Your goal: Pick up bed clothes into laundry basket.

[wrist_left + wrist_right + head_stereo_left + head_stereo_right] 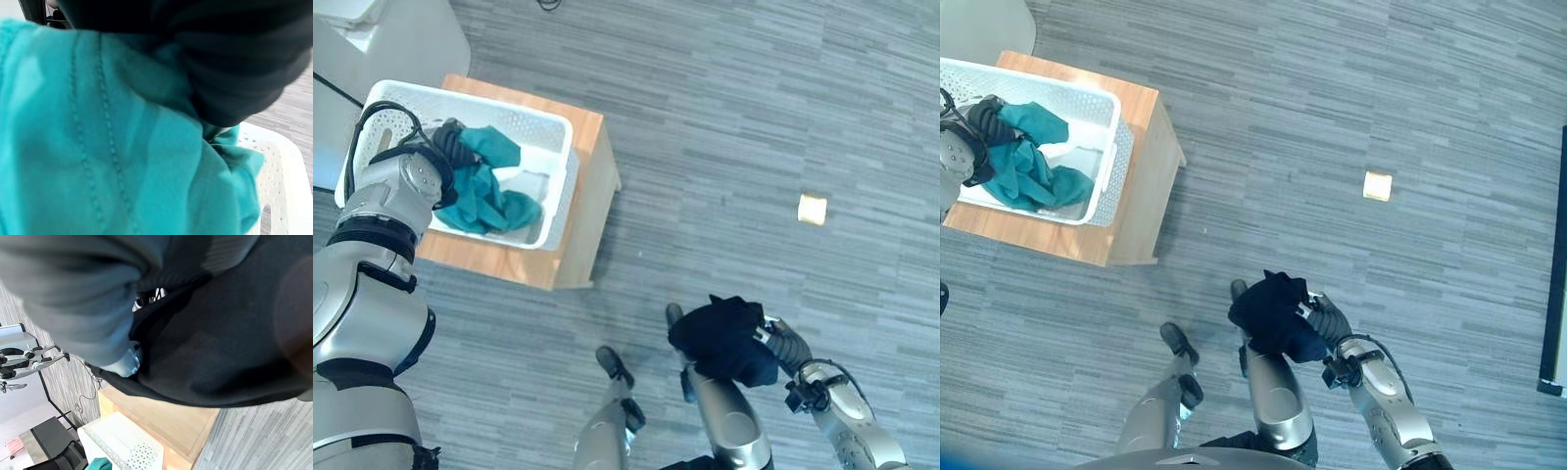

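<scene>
A white perforated laundry basket stands on a low wooden table at the upper left. A teal cloth lies bunched inside it and drapes over my left hand, which reaches into the basket from the left. The left wrist view shows the teal cloth very close, with the basket's rim past it. Low in the middle, my right hand is shut on a bunched dark navy cloth, held above the floor. The right wrist view shows that dark cloth up close.
Grey striped carpet surrounds the table. A small pale yellow square lies on the floor to the right. A white and grey piece of furniture stands behind the basket. A dark panel runs along the right edge.
</scene>
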Controlling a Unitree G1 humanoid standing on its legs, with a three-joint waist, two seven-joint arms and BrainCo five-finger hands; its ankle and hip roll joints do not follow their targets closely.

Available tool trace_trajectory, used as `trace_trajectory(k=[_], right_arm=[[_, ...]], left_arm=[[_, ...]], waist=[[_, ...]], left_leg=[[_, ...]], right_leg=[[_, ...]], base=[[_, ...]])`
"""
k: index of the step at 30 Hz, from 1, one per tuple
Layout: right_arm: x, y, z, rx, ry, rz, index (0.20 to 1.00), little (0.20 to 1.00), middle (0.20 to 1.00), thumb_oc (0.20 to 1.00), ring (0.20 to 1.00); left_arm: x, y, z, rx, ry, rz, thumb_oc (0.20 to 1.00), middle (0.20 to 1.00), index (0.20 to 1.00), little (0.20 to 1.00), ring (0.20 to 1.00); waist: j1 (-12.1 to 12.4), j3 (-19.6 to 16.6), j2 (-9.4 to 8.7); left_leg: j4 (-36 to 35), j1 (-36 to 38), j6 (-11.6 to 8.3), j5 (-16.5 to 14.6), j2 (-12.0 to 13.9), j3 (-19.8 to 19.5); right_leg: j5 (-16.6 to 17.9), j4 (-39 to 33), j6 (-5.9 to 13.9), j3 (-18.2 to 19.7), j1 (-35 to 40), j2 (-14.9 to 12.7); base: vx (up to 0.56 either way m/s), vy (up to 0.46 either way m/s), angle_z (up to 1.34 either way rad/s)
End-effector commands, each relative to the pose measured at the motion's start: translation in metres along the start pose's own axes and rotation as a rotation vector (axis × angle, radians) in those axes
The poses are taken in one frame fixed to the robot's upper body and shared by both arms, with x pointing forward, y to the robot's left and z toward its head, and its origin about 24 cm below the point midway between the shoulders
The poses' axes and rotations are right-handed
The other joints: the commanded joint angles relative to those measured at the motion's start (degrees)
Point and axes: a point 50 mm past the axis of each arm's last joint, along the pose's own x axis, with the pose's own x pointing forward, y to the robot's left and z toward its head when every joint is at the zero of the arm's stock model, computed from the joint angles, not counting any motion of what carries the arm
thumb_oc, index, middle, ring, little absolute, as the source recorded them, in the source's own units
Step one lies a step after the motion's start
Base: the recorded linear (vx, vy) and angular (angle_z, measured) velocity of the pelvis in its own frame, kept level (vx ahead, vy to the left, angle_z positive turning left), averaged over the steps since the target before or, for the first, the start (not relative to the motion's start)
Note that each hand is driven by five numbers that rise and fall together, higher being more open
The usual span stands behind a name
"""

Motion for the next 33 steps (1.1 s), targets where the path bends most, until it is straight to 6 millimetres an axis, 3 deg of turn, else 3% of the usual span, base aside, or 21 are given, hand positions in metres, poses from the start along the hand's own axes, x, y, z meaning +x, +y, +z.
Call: trace_trajectory(k=[1, 3, 5, 6, 7, 8, 10, 13, 14, 15, 16, 17, 18, 21, 24, 25, 26, 28, 30, 32, 33], right_arm=[[-0.009, -0.006, 0.004, -0.052, -0.023, 0.009, 0.2, 0.2, 0.2, 0.2, 0.2], [-0.009, -0.005, 0.003, -0.055, -0.013, 0.02, 0.2, 0.2, 0.2, 0.2, 0.2], [-0.005, -0.002, 0.007, -0.065, -0.018, 0.056, 0.2, 0.2, 0.2, 0.2, 0.2], [-0.006, -0.002, 0.007, -0.066, -0.018, 0.056, 0.2, 0.2, 0.2, 0.2, 0.2], [-0.004, -0.002, 0.009, -0.07, -0.023, 0.062, 0.2, 0.2, 0.2, 0.2, 0.2], [-0.002, -0.003, 0.013, -0.069, -0.039, 0.058, 0.2, 0.2, 0.2, 0.2, 0.2], [-0.002, -0.005, 0.014, -0.065, -0.04, 0.053, 0.2, 0.2, 0.2, 0.2, 0.2], [-0.006, -0.015, 0.02, -0.159, -0.044, 0.008, 0.2, 0.2, 0.2, 0.2, 0.2], [-0.011, -0.044, 0.045, -0.369, -0.089, -0.155, 0.2, 0.2, 0.2, 0.2, 0.2], [-0.022, -0.073, 0.075, -0.534, -0.144, -0.309, 0.2, 0.2, 0.2, 0.2, 0.2], [-0.032, -0.09, 0.095, -0.65, -0.151, -0.381, 0.2, 0.2, 0.2, 0.2, 0.2], [-0.037, -0.098, 0.107, -0.715, -0.15, -0.395, 0.2, 0.2, 0.2, 0.2, 0.2], [-0.048, -0.115, 0.154, -0.982, -0.153, -0.454, 0.2, 0.2, 0.2, 0.2, 0.2], [-0.049, -0.139, 0.224, -1.263, -0.105, -0.553, 0.2, 0.2, 0.2, 0.2, 0.2], [-0.041, -0.147, 0.257, -1.3, -0.12, -0.633, 0.2, 0.2, 0.2, 0.2, 0.2], [-0.039, -0.145, 0.273, -1.366, -0.112, -0.649, 0.2, 0.2, 0.2, 0.2, 0.2], [-0.033, -0.138, 0.277, -1.398, -0.128, -0.616, 0.2, 0.2, 0.2, 0.2, 0.2], [-0.023, -0.121, 0.301, -1.579, -0.151, -0.597, 0.2, 0.2, 0.2, 0.2, 0.2], [-0.016, -0.104, 0.324, -1.87, -0.1, -0.587, 0.2, 0.2, 0.2, 0.2, 0.2], [-0.004, -0.103, 0.343, -2.024, -0.037, -0.645, 0.2, 0.2, 0.2, 0.2, 0.2], [0.006, -0.106, 0.353, -2.197, 0.101, -0.679, 0.2, 0.2, 0.2, 0.2, 0.2]], left_arm=[[-0.004, 0.035, -0.013, 0.018, 0.05, 0.084, 1.0, 1.0, 1.0, 1.0, 1.0], [-0.003, 0.038, -0.004, 0.02, 0.021, 0.11, 1.0, 1.0, 1.0, 1.0, 1.0], [0.0, 0.041, 0.025, 0.013, -0.092, 0.157, 1.0, 1.0, 1.0, 1.0, 1.0], [0.0, 0.041, 0.025, 0.013, -0.092, 0.157, 1.0, 1.0, 1.0, 1.0, 1.0], [0.0, 0.041, 0.043, 0.015, -0.167, 0.182, 1.0, 1.0, 1.0, 1.0, 1.0], [-0.008, 0.042, 0.075, -0.009, -0.334, 0.212, 1.0, 1.0, 1.0, 1.0, 1.0], [-0.014, 0.041, 0.081, -0.061, -0.398, 0.21, 1.0, 1.0, 1.0, 1.0, 1.0], [-0.045, 0.019, 0.092, -0.445, -0.623, 0.184, 1.0, 1.0, 1.0, 1.0, 1.0], [-0.084, -0.009, 0.088, -0.757, -0.766, 0.163, 1.0, 1.0, 1.0, 1.0, 1.0], [-0.111, -0.045, 0.078, -0.937, -0.787, 0.07, 1.0, 1.0, 1.0, 1.0, 1.0], [-0.123, -0.073, 0.064, -1.065, -0.735, -0.031, 1.0, 1.0, 1.0, 1.0, 1.0], [-0.131, -0.085, 0.056, -1.086, -0.707, -0.107, 1.0, 1.0, 1.0, 1.0, 1.0], [-0.157, -0.144, 0.037, -1.293, -0.527, -0.286, 1.0, 1.0, 1.0, 1.0, 1.0], [-0.194, -0.204, 0.015, -1.416, -0.272, -0.522, 1.0, 1.0, 1.0, 1.0, 1.0], [-0.2, -0.207, 0.019, -1.437, -0.263, -0.566, 1.0, 1.0, 1.0, 1.0, 1.0], [-0.199, -0.204, 0.021, -1.428, -0.272, -0.562, 1.0, 1.0, 1.0, 1.0, 1.0], [-0.201, -0.205, 0.022, -1.452, -0.272, -0.566, 1.0, 1.0, 1.0, 1.0, 1.0], [-0.203, -0.206, 0.029, -1.474, -0.292, -0.588, 1.0, 1.0, 1.0, 1.0, 1.0], [-0.204, -0.207, 0.026, -1.455, -0.289, -0.609, 1.0, 1.0, 1.0, 1.0, 1.0], [-0.21, -0.213, 0.024, -1.447, -0.267, -0.671, 1.0, 1.0, 1.0, 1.0, 1.0], [-0.212, -0.211, 0.019, -1.392, -0.263, -0.712, 1.0, 1.0, 1.0, 1.0, 1.0]], waist=[[0.1, -2.5, 1.1], [0.1, -2.7, 1.28], [0.3, -3.2, 1.69], [0.3, -3.2, 1.7], [0.5, -3.4, 1.86], [1.3, -4.0, 2.22], [1.6, -4.5, 2.51], [3.5, -6.1, 2.98], [5.1, -7.2, 3.19], [6.0, -8.0, 2.78], [6.1, -8.7, 2.81], [6.0, -9.4, 2.91], [7.3, -10.5, 2.59], [10.2, -13.0, 1.89], [12.0, -14.7, 0.78], [12.7, -15.3, 0.31], [12.8, -15.8, -0.02], [13.6, -16.6, -0.84], [14.7, -17.3, -1.7], [15.8, -18.1, -2.26], [17.3, -18.6, -3.17]], left_leg=[[0.6, 3.6, -4.7, 1.4, 4.8, -0.6], [0.6, 3.9, -4.69, 1.4, 4.8, -0.7], [0.6, 4.1, -4.71, 1.3, 4.8, -1.0], [0.6, 4.2, -4.71, 1.3, 4.8, -1.0], [0.6, 4.2, -4.69, 1.2, 4.8, -1.3], [0.6, 4.4, -4.57, 1.0, 4.7, -1.8], [0.6, 4.6, -4.5, 0.9, 4.6, -2.1], [0.6, 5.2, -4.25, 0.3, 4.4, -3.3], [0.6, 5.1, -4.02, -0.1, 4.3, -4.4], [0.6, 5.2, -3.82, -0.3, 4.3, -4.8], [0.6, 5.6, -3.68, -0.6, 4.2, -5.0], [0.6, 5.7, -3.54, -0.5, 4.1, -5.1], [0.6, 6.9, -3.25, -1.1, 3.8, -5.6], [0.6, 8.0, -3.17, -0.8, 3.5, -7.6], [0.6, 9.1, -3.09, -0.5, 3.5, -9.1], [0.6, 9.5, -3.05, -0.5, 3.5, -9.6], [0.6, 9.9, -2.94, -0.6, 3.5, -10.0], [0.6, 10.6, -2.78, -0.8, 3.5, -10.6], [0.6, 10.7, -2.63, -0.9, 3.4, -11.0], [0.6, 10.6, -2.56, -0.9, 3.2, -11.5], [0.6, 10.7, -2.61, -1.0, 3.1, -11.9]], right_leg=[[-6.0, 1.4, 9.35, 0.5, 2.3, -4.3], [-6.2, 1.5, 9.26, 0.5, 2.6, -4.2], [-6.4, 1.5, 9.16, 0.2, 3.2, -4.3], [-6.4, 1.5, 9.16, 0.2, 3.2, -4.3], [-6.6, 1.6, 9.11, 0.0, 3.4, -4.3], [-6.8, 1.5, 9.02, -0.6, 4.0, -4.4], [-7.0, 1.5, 8.96, -1.0, 4.6, -4.5], [-7.6, 1.3, 8.64, -2.2, 6.2, -4.7], [-8.0, 1.2, 8.38, -2.8, 6.4, -4.7], [-8.2, 1.1, 8.27, -3.0, 6.7, -4.7], [-8.3, 1.1, 8.29, -2.9, 7.1, -4.7], [-8.2, 1.0, 8.23, -2.9, 7.4, -4.7], [-8.9, 1.0, 8.25, -3.3, 9.1, -5.1], [-9.3, 1.0, 8.05, -4.7, 11.5, -5.2], [-9.8, 1.1, 7.92, -5.6, 13.6, -4.9], [-10.0, 1.1, 7.89, -6.1, 14.4, -5.0], [-10.2, 1.1, 7.82, -6.3, 15.1, -4.9], [-10.7, 1.1, 7.66, -6.8, 16.3, -4.9], [-10.9, 1.2, 7.59, -7.1, 16.7, -4.8], [-10.9, 1.2, 7.48, -7.3, 17.1, -4.8], [-11.2, 1.2, 7.47, -7.5, 17.4, -4.8]], base=[[0.0, 0.0, 0.0], [0.0, 0.005, 0.03], [0.0, 0.0, 0.0], [0.0, 0.0, 0.0], [0.02, -0.015, 0.05], [0.03, -0.02, 0.1], [0.02, -0.008, 0.17], [0.04, -0.002, 0.11], [0.05, 0.025, 0.09], [0.05, 0.046, 0.2], [0.04, 0.057, 0.16], [0.08, 0.073, 0.45], [0.07, 0.041, 0.57], [0.04, 0.004, 0.32], [-0.01, -0.002, 0.44], [0.02, 0.0, 0.3], [0.02, 0.01, 0.12], [0.03, -0.004, 0.2], [0.02, -0.01, 0.07], [0.02, -0.009, -0.03], [0.0, 0.003, -0.09]])
